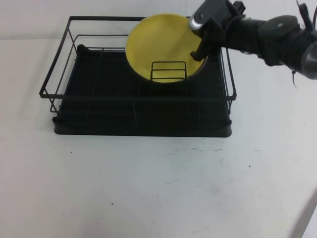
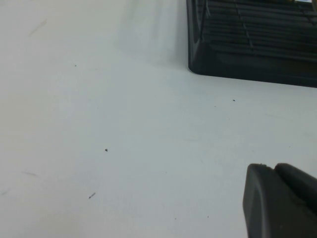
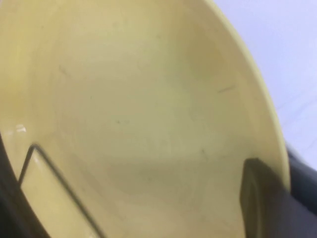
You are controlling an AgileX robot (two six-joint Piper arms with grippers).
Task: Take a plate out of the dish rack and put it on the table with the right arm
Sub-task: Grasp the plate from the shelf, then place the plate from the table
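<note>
At the plate's right rim, over the rear right part of the dish rack (image 1: 143,116), you have the right tool (image 1: 202,49): its fingers are closed onto the edge of the plate (image 1: 161,45), one dark finger (image 3: 260,198) lying across the plate's face in the right wrist view. Behind it the right arm (image 1: 270,37) reaches in from the right, dark-sleeved with a silver-grey joint piece.

You can see one plate, round, plain yellow, with a shallow raised rim and a few faint scratches on its face. It stands nearly upright, leaning in the small wire plate holder (image 1: 169,71) at the rear of the rack, its upper edge rising above the rack's top rail.

One rack is in view: a rectangular black wire frame on a black tray base, resting on the worktop (image 1: 158,188).

Your left tool (image 2: 280,203) shows only as a dark shape at the edge of the left wrist view, above bare worktop with a corner of the rack's tray well off from it; you cannot tell whether its fingers are apart or together. It does not appear in the high view.

The worktop is broad, plain white and flat, marked with a few small dark specks and scuffs. Nothing of the room beyond it shows.
</note>
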